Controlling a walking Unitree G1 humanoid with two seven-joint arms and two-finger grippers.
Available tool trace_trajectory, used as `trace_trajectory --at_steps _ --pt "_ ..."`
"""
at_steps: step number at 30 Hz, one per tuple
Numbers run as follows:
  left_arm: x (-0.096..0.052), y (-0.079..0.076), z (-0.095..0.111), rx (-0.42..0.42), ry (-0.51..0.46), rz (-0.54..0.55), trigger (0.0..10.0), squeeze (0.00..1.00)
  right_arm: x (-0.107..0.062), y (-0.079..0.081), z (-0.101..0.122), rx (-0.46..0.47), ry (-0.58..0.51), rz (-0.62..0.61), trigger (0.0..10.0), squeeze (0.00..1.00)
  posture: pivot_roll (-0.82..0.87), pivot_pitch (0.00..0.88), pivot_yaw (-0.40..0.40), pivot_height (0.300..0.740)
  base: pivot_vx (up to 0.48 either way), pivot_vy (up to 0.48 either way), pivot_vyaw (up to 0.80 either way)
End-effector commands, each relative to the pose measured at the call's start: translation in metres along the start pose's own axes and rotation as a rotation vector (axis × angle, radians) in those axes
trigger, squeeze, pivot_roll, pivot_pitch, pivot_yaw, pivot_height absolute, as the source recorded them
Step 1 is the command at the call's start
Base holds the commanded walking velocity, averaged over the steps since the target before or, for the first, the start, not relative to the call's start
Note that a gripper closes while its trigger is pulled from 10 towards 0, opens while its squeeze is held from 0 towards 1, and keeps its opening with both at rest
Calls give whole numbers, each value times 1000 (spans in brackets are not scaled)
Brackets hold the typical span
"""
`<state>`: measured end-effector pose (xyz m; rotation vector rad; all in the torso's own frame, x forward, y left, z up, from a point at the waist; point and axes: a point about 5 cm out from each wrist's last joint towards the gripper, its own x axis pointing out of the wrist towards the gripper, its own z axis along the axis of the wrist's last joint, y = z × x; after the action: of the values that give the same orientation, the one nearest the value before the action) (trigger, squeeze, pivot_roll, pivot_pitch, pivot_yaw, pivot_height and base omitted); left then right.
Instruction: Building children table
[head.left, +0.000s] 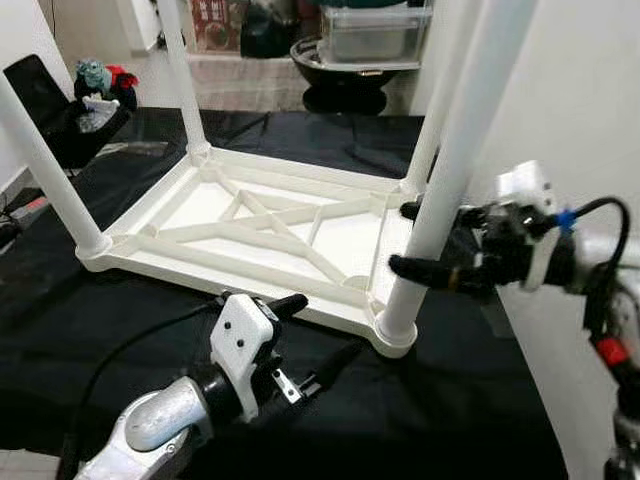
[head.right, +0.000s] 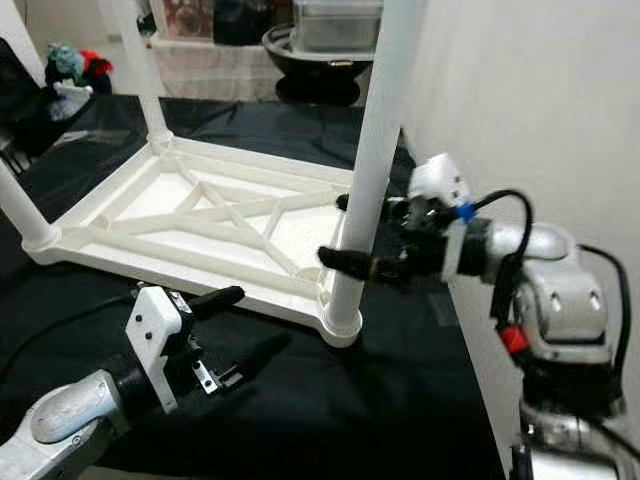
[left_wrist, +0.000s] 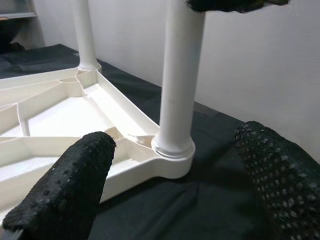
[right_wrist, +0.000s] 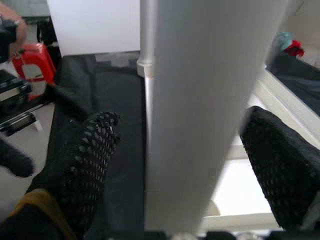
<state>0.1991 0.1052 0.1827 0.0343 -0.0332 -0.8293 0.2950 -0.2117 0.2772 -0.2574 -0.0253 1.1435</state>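
Observation:
A white plastic children's table (head.left: 250, 225) lies upside down on a black cloth (head.left: 450, 400), its four white legs pointing up. My right gripper (head.left: 402, 238) is open around the near-right leg (head.left: 450, 160), about a third of the way up, with one black finger on each side. In the right wrist view that leg (right_wrist: 200, 100) stands between the fingers (right_wrist: 90, 155) with a small gap on one side. My left gripper (head.left: 328, 326) is open and low over the cloth, just in front of the table's near edge. It faces the base of the same leg (left_wrist: 175, 100).
A white wall (head.left: 580, 100) stands close on the right. Behind the table are a dark bowl-shaped object with a clear box (head.left: 350, 60) and a stuffed toy (head.left: 100, 80) on a black seat at the back left. A red stool (right_wrist: 32, 60) is on the floor.

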Motion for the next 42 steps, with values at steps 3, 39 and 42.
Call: trace_trajectory --at_steps 3,39,42 --pt "-4 -2 -1 -2 24 -3 10000 0 -4 -15 4 -34 0 -33 10000 0 32 122 -48 740 0 0 0" --pt "12 13 1 29 -15 16 10000 0 73 41 -56 108 187 -930 0 0 -104 19 -51 740 0 0 0" --pt "14 14 2 32 -23 18 10000 0 83 41 -52 101 167 -898 0 0 -109 10 -53 740 0 0 0"
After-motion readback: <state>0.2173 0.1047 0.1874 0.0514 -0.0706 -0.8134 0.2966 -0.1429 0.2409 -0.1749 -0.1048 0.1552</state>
